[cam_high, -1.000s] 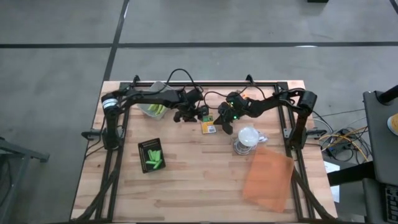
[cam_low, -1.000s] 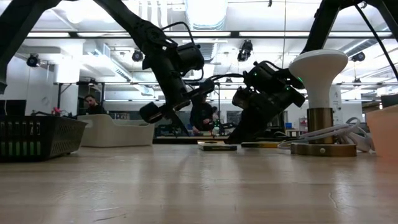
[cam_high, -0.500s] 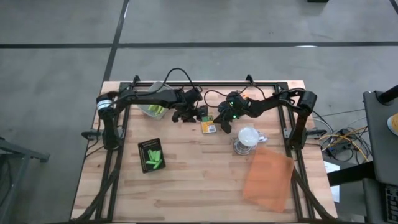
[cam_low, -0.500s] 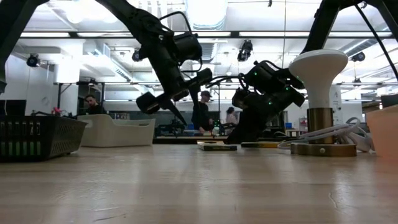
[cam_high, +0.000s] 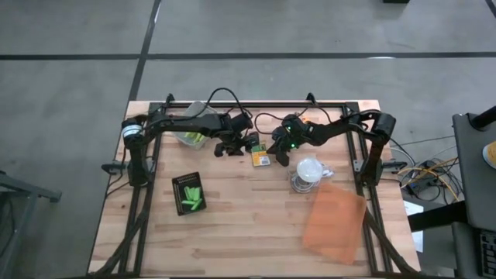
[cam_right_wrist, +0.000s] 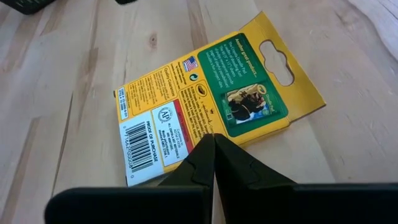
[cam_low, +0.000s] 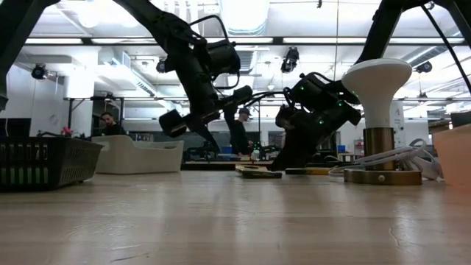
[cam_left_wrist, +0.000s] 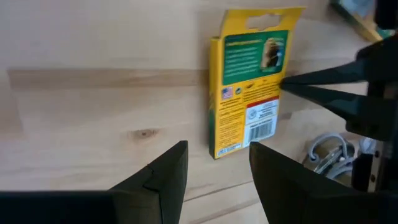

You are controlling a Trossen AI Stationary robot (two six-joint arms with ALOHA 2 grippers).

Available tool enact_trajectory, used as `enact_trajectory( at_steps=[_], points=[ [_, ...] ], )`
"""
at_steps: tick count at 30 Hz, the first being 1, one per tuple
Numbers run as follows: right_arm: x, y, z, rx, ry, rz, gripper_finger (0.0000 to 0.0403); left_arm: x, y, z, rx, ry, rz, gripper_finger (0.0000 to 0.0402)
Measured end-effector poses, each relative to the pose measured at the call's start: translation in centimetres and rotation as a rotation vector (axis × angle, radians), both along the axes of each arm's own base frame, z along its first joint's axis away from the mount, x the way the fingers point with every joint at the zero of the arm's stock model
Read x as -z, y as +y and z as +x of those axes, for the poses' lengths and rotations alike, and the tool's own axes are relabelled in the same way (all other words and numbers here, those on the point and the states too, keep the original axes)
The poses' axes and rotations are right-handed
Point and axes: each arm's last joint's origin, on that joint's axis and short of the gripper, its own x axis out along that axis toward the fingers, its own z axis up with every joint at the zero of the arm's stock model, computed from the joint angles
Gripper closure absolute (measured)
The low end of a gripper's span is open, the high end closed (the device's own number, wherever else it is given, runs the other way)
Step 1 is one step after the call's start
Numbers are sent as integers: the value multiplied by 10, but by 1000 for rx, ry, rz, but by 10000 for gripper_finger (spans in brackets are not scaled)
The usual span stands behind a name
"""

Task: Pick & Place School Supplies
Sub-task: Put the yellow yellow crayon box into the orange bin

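Seen from above: a wooden table [cam_high: 232, 232] with both dark arms reaching toward its far middle. Between the two grippers, a flat orange-yellow box [cam_high: 261, 159] with a green label, lying flat on the wood. In the right wrist view, box [cam_right_wrist: 214, 121] face-up with barcode and green panel showing, and the right gripper [cam_right_wrist: 213, 142] pinched fully shut, empty, tips pressed against the box's near edge. In the left wrist view, left gripper [cam_left_wrist: 217, 152] spread apart, gripping nothing, hovering above the table just short of the same box [cam_left_wrist: 252, 78], with the right gripper's shut tips touching the box's opposite long side. From table height, left gripper [cam_low: 193, 121] raised clear of the surface, right gripper [cam_low: 283, 158] angled down to the box [cam_low: 254, 173].

Elsewhere on the table: a black rectangular tray [cam_high: 189, 193] near the left front, holding bright-green sticks [cam_high: 191, 198]. A clear container [cam_high: 188, 133] with more green items at the far left, partly under the left arm. A white mushroom-shaped lamp [cam_high: 308, 172] right of the box, and a translucent orange sheet [cam_high: 335, 221] toward the right front.
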Motion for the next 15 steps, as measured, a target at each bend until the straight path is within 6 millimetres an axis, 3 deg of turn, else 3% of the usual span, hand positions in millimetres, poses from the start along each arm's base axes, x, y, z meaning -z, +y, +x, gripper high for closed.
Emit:
enact_trajectory(
  at_steps=[6,15],
  points=[
    [0,0,0,1,3,-1,394,15,-4,-3,-72,-3,-47,225],
    [0,0,0,1,4,-1,394,32,-4,-1,-116,-194,-65,225]
  ],
)
